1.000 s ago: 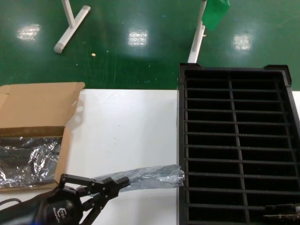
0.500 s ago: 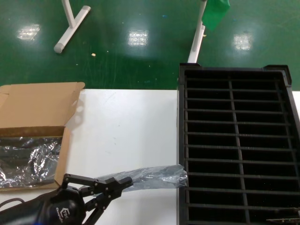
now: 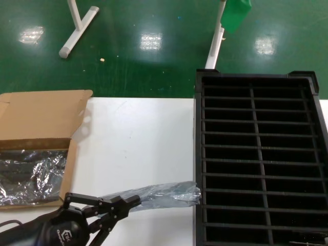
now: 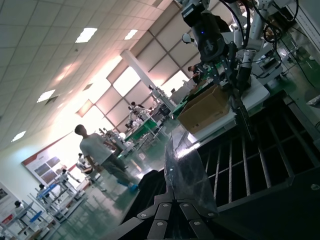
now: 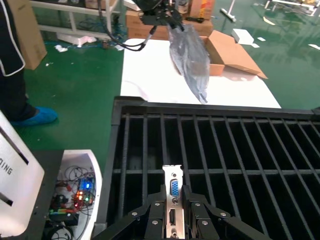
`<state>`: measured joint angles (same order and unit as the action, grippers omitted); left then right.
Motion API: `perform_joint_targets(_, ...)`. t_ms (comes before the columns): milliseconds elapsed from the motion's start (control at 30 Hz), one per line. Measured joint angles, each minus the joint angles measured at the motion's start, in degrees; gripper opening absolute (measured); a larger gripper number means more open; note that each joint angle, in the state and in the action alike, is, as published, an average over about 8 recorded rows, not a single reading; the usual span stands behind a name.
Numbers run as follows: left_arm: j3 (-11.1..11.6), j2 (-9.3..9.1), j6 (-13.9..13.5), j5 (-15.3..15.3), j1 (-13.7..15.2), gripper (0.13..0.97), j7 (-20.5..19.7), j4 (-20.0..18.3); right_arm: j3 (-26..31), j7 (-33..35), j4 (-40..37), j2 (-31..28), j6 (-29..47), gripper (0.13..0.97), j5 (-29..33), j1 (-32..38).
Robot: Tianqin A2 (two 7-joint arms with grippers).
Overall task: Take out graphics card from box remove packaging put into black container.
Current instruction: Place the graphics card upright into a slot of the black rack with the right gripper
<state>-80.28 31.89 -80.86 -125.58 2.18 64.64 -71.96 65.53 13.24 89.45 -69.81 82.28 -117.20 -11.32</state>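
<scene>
My left gripper (image 3: 124, 201) is shut on one end of the silver-grey packaging (image 3: 166, 193), an empty-looking bag held above the white table with its free end at the black container's (image 3: 260, 84) left rim. The left wrist view shows the bag (image 4: 186, 167) rising from that gripper (image 4: 172, 201). My right gripper (image 5: 174, 192) is shut on the graphics card (image 5: 174, 176), clamping its silver bracket with the blue connector over the container's (image 5: 240, 150) near slots. The box (image 3: 43, 118) sits at the table's left with crinkled silver bags (image 3: 31, 174) inside.
The white table (image 3: 138, 138) lies between the box and the container. White stand legs (image 3: 77, 28) are on the green floor beyond. Beside the container's near corner an electronics unit with lit LEDs (image 5: 82, 192) shows in the right wrist view.
The right gripper has slipped down out of the head view's bottom right corner. The left gripper and bag nudged right, then back to about the same spot.
</scene>
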Motion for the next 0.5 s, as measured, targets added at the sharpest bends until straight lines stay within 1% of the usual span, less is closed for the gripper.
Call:
perform_joint_targets(100, 0.14, 0.05, -0.09, -0.06, -0.12, 0.142, 0.11, 0.17, 1.43, 0.81, -0.12, -0.4, 0.06, 0.198, -0.13, 0.92)
perform_joint_targets(200, 0.24, 0.04, -0.16, -0.12, -0.17, 0.142, 0.18, 0.31, 4.06, 1.78, -0.38, -1.01, -0.23, 0.198, -0.35, 3.03)
perform_joint_targets(500, 0.45, 0.04, -0.47, -0.26, -0.27, 0.142, 0.43, 0.84, 13.61, 5.19, -2.32, -2.83, -0.33, 0.198, -0.12, 12.19)
